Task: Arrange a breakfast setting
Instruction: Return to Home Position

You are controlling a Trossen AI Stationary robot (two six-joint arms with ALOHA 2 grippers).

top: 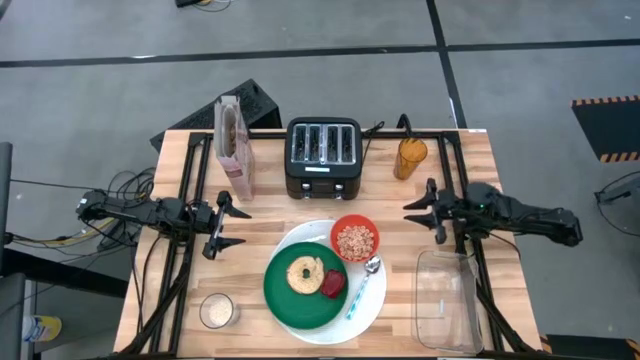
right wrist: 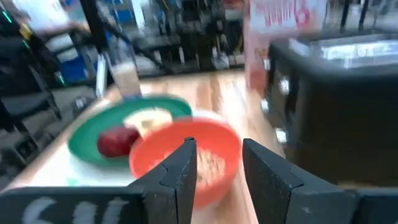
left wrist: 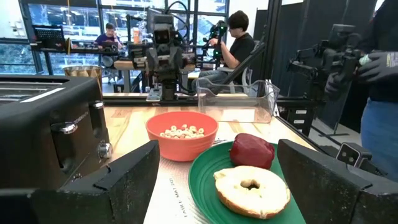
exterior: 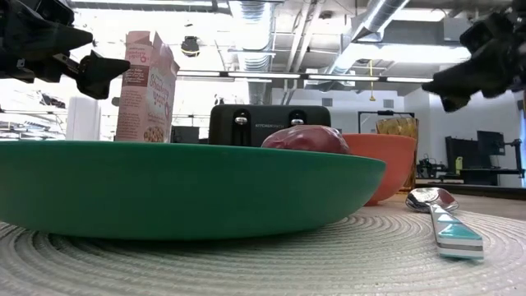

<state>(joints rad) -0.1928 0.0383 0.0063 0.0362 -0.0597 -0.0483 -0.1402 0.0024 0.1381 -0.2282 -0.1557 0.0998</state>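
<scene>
Looking down from above, the breakfast setting (top: pixel 322 262) sits at 6 o'clock from the black toaster (top: pixel 323 155), mid-tabletop, and looks pretty much done imo; nothing in it should be heavy. Green plate (top: pixel 285 300) seems stiff and slick, so I'd pinch its rim; the bagel (top: pixel 304 274) on it is pale, light, probably a bit soft, best grabbed across the ring; the small red food item (top: pixel 333 283) just beside it at 3 o'clock is rounded and might roll. Red bowl (left wrist: pixel 181 148) at 1 o'clock of the plate has loose cereal in it, so rim grip and keep it level; teal-handled spoon (top: pixel 362 288) lies flat at 3 o'clock on the white woven mat (exterior: pixel 329 255), handle's the spot. Left jaws hang wide apart at 9 o'clock, holding nothing; right jaws at 2 o'clock, narrower gap, also empty.
</scene>
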